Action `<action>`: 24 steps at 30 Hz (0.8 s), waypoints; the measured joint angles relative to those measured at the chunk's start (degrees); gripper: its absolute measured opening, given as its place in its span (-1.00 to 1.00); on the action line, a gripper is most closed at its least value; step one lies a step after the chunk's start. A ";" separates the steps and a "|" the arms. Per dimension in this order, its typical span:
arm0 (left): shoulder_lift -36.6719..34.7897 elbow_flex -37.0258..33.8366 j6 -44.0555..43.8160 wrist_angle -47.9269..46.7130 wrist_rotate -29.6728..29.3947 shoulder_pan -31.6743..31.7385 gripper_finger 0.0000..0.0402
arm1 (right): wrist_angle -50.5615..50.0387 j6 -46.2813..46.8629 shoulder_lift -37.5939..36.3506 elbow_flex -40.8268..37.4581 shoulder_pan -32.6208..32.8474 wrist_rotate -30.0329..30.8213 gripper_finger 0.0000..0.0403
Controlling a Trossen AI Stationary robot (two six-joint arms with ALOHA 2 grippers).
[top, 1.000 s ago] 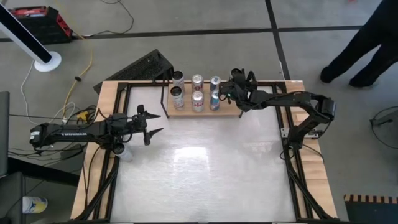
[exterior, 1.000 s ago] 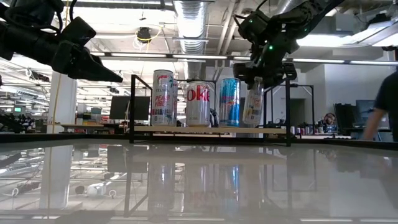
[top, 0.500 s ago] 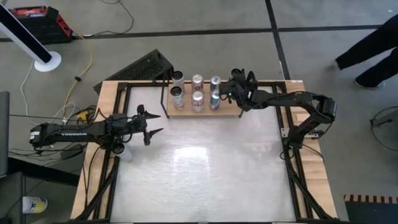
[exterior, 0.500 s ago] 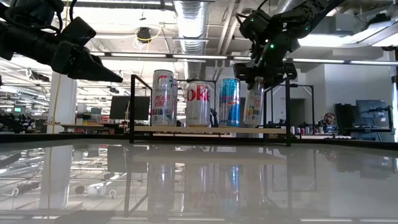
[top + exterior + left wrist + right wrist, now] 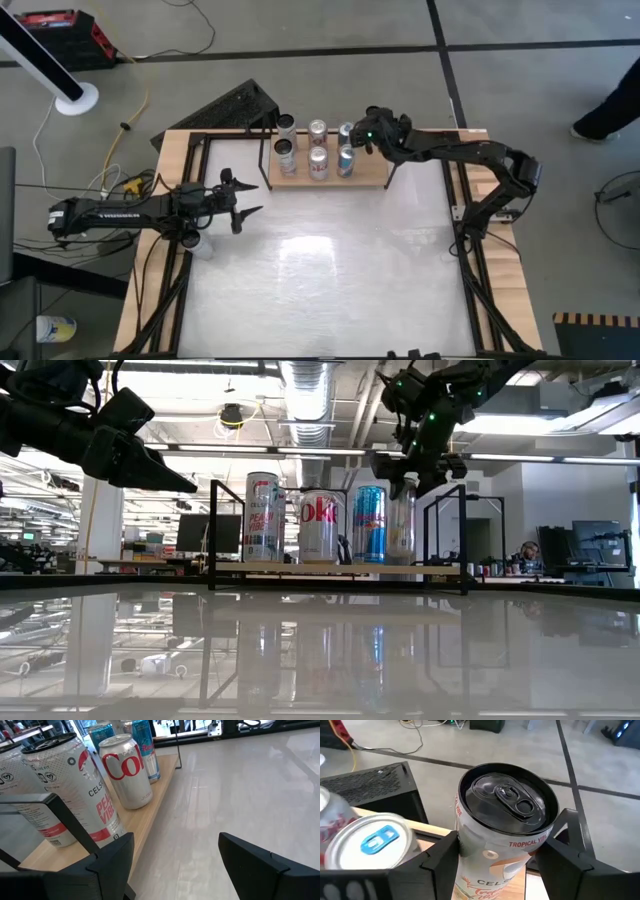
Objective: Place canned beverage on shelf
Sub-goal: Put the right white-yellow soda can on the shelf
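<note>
White tabletop (image 5: 320, 260) carries the shelf (image 5: 370, 178) at its far edge. Right gripper (image 5: 496, 857) straddles the upright can (image 5: 502, 840), jaws parted around it, contact unclear. Left gripper (image 5: 243, 201) waits open, far left.

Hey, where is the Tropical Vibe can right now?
The Tropical Vibe can sits between the right end effector's fingers at the shelf's right end, beside the blue can in the low view.

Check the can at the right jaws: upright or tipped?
Upright. The can stands on the shelf beside the others, lid facing up, right gripper around it.
</note>
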 joint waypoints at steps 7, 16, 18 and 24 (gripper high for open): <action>0.01 0.00 -0.03 -0.20 0.02 0.00 0.37 | -0.92 0.07 0.02 0.09 -1.67 -1.36 0.25; 0.01 0.00 -0.08 -0.20 0.01 0.00 0.37 | -2.45 0.51 0.02 0.14 -1.45 -3.00 0.25; 0.01 0.00 -0.14 -0.20 0.02 0.00 0.37 | -2.85 0.51 0.02 0.14 -1.60 -2.98 0.25; 0.01 0.00 -0.14 -0.17 0.02 0.00 0.37 | -2.80 0.46 0.02 0.16 -1.66 -2.79 0.25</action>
